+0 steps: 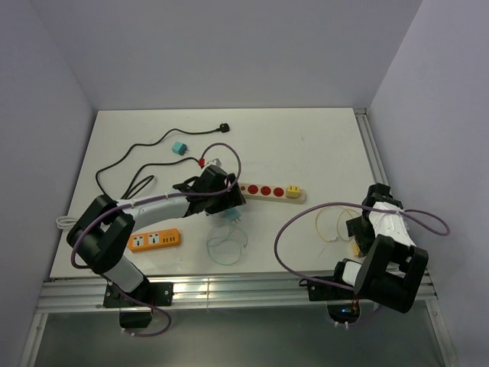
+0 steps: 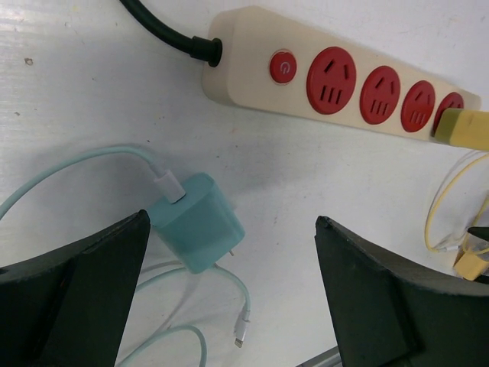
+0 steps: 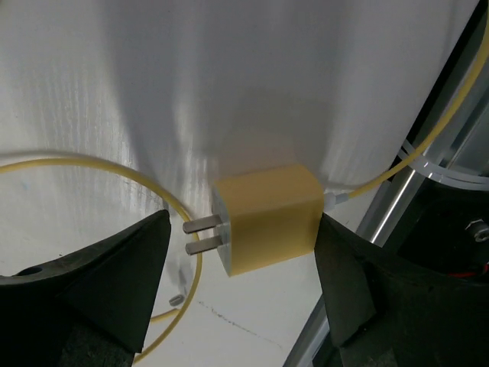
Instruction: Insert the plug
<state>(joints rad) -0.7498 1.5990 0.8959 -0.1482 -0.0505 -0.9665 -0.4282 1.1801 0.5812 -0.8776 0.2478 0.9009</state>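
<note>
Now grasp step: right pincer (image 3: 241, 260) wide astride yellow charger (image 3: 267, 218); left pincer (image 2: 233, 229) wide above teal charger (image 2: 200, 222). Next: close squarely.

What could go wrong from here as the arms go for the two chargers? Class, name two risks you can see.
1. The right gripper straddles the yellow charger with its prongs facing one finger; closing could press on the prongs and twist it.
2. The teal charger lies off-centre under the open left gripper, close to one side, so closing may shove it aside, and its looped cable might snag.
</note>
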